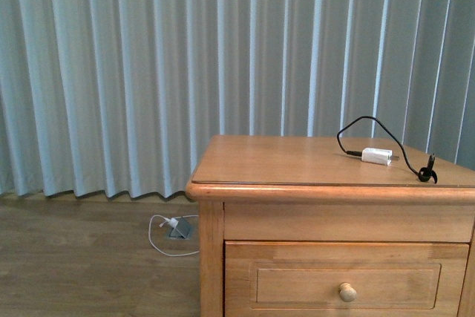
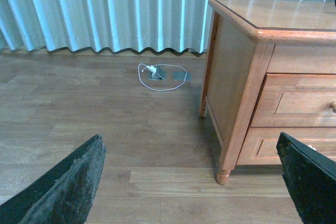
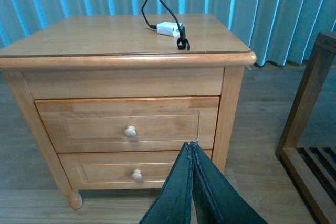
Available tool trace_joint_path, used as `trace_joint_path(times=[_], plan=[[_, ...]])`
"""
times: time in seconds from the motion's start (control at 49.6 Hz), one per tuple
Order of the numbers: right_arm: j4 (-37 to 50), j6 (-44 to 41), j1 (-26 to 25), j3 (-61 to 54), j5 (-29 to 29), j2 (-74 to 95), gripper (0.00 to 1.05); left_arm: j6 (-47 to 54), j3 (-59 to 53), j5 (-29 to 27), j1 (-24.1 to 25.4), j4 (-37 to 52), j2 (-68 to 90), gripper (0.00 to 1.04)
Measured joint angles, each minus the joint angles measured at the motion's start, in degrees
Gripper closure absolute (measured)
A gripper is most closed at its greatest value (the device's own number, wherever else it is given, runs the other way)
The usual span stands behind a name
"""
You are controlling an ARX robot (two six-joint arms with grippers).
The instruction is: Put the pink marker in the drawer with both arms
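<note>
The pink marker does not show in any view. The wooden nightstand (image 1: 297,161) stands at the right of the front view, its top drawer (image 1: 297,287) shut, with a round knob (image 1: 347,292). The right wrist view shows two shut drawers, the upper drawer (image 3: 94,124) and a lower one (image 3: 105,171). My right gripper (image 3: 190,146) is shut and empty, out in front of the lower drawer. My left gripper (image 2: 191,182) is open and empty above the floor, beside the nightstand's side panel (image 2: 231,77). Neither arm appears in the front view.
A white charger block (image 1: 376,156) with a black cable (image 1: 364,120) lies on the nightstand top. A floor socket (image 2: 157,73) with a white cable sits by the curtain (image 1: 111,72). A dark wooden frame (image 3: 310,108) stands beside the nightstand.
</note>
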Motion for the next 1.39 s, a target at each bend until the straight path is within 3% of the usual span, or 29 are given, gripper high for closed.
trace_joint_path(times=[0.706, 0.827, 0.908, 1.15, 1.392], plan=[[-7.9, 0.0, 0.0, -6.9, 0.0, -15.4, 1.03, 0.0, 0.0, 0.0, 0.0, 0.0, 0.0, 0.06], [-11.1, 0.0, 0.0, -6.9, 0.0, -18.5, 1.03, 0.0, 0.0, 0.0, 0.0, 0.0, 0.0, 0.06], [-19.8, -0.1, 0.0, -6.8, -0.1, -25.9, 1.03, 0.0, 0.0, 0.0, 0.0, 0.0, 0.0, 0.06], [-20.1, -0.1, 0.0, -6.8, 0.0, -27.3, 1.03, 0.0, 0.0, 0.0, 0.0, 0.0, 0.0, 0.06], [-20.1, -0.1, 0.0, -6.8, 0.0, -27.3, 0.63, 0.0, 0.0, 0.0, 0.0, 0.0, 0.0, 0.06]])
